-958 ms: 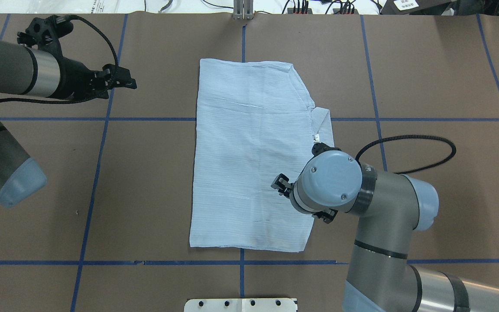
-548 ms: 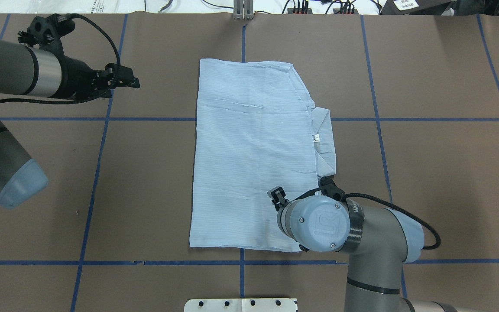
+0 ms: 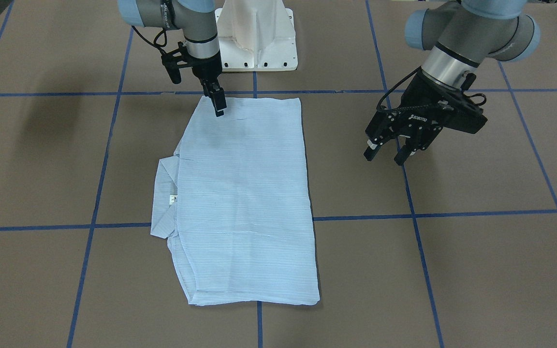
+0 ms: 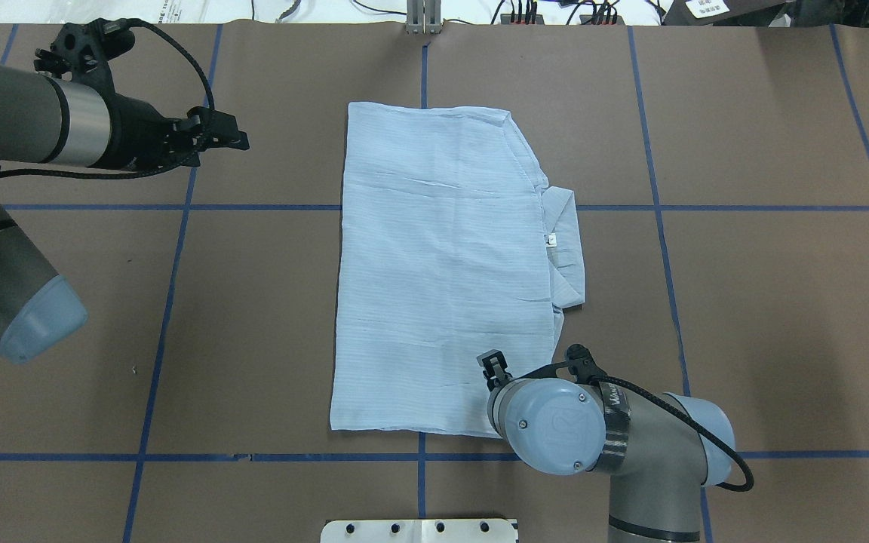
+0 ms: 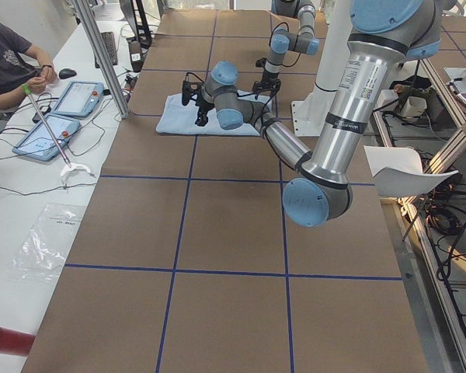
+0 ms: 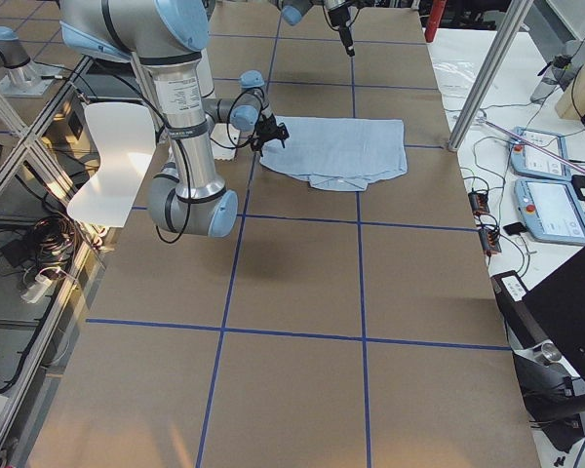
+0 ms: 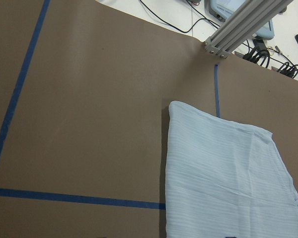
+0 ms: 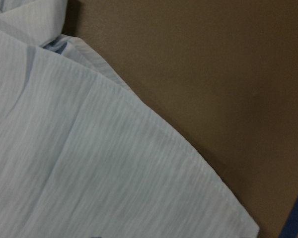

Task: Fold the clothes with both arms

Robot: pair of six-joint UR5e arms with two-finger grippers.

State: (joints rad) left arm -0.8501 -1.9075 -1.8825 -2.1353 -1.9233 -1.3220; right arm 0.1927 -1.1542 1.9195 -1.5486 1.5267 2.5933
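The clothes are one light blue striped shirt (image 4: 442,271) folded into a tall rectangle, lying flat mid-table (image 3: 244,193). Its collar (image 4: 566,249) and small label (image 3: 172,199) stick out on my right side. My right gripper (image 3: 219,108) points straight down, its tip at the shirt's surface by the corner nearest my base. Its jaws are apart. From overhead, the right wrist (image 4: 548,422) hides that gripper. The right wrist view fills with the shirt's hem (image 8: 89,163). My left gripper (image 3: 386,157) hangs open and empty over bare table, well left of the shirt (image 4: 234,139).
Brown paper with blue tape lines (image 4: 178,302) covers the table. My white pedestal base (image 3: 256,38) sits just behind the shirt's near edge. An aluminium post (image 4: 423,19) stands at the far edge. A person (image 5: 8,62) sits at a side bench with tablets.
My right arm has drawn back toward my base along the shirt's right edge, from beside the collar to the near corner. The left gripper has edged slightly toward the shirt.
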